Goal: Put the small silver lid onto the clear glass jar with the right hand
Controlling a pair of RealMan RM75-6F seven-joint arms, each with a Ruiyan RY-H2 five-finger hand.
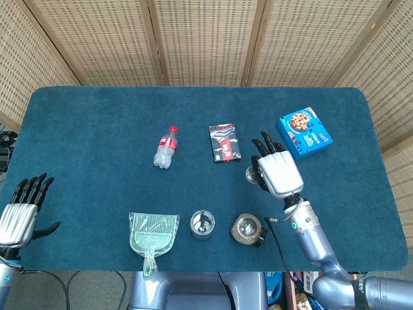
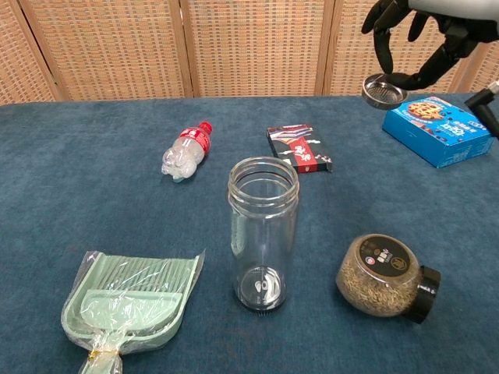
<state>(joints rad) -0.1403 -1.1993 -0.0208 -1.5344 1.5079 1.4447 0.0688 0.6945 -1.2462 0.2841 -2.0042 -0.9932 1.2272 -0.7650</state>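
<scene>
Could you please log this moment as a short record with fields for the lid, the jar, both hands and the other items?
lid: small silver lid held in the air by the right hand
jar: clear glass jar upright, mouth open
left hand: left hand at the table's edge, holding nothing
others: green dustpan, seed jar on its side, plastic bottle, blue box, dark packet

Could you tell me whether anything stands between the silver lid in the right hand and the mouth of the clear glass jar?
Nothing visible does. The right hand holds the small silver lid raised, up and to the right of the clear glass jar, whose mouth is open. The black packet lies flat, below that path.
</scene>
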